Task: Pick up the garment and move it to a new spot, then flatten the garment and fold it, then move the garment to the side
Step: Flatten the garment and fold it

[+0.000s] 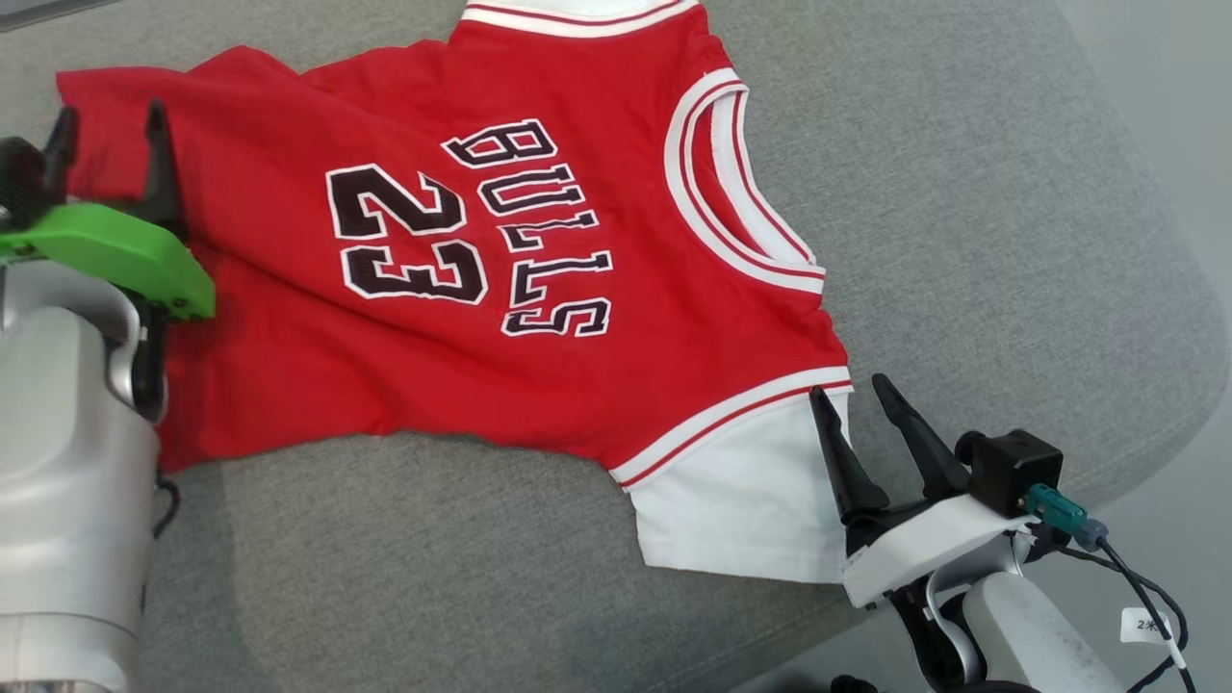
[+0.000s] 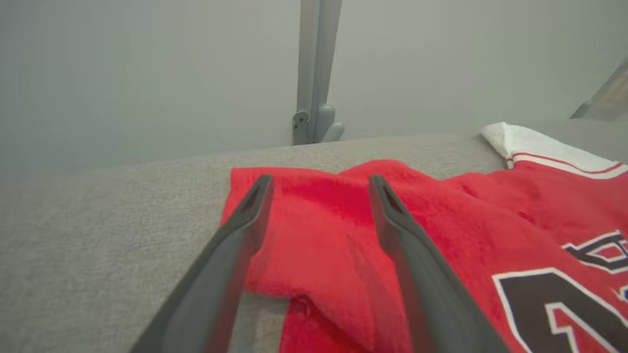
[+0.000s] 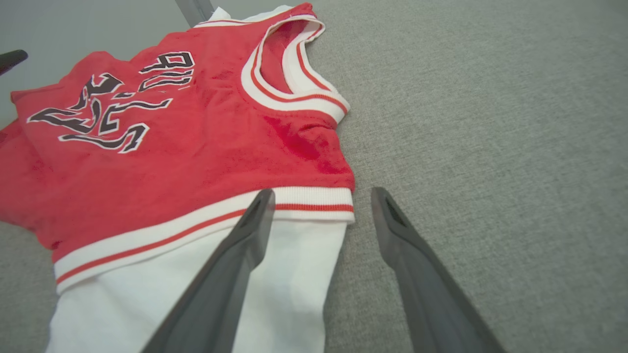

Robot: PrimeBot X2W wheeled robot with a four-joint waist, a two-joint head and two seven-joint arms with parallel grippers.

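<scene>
Broad grey fabric-covered surface [image 1: 1011, 192] underneath, and the red cloth jersey with black lettering and white sleeves [image 1: 520, 385] lies spread across the middle of the frame. Left gripper [image 1: 111, 115], upper left, fingers apart over the red corner, holding nothing. Right gripper [image 1: 849, 387], lower right, fingers also apart, straddling the white sleeve's edge.

Left tool [image 1: 112, 111], right tool [image 1: 849, 385]: fingers spread.

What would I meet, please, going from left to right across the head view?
The left tool → the jersey's number 23 → its white-trimmed neckline → the right tool.
</scene>
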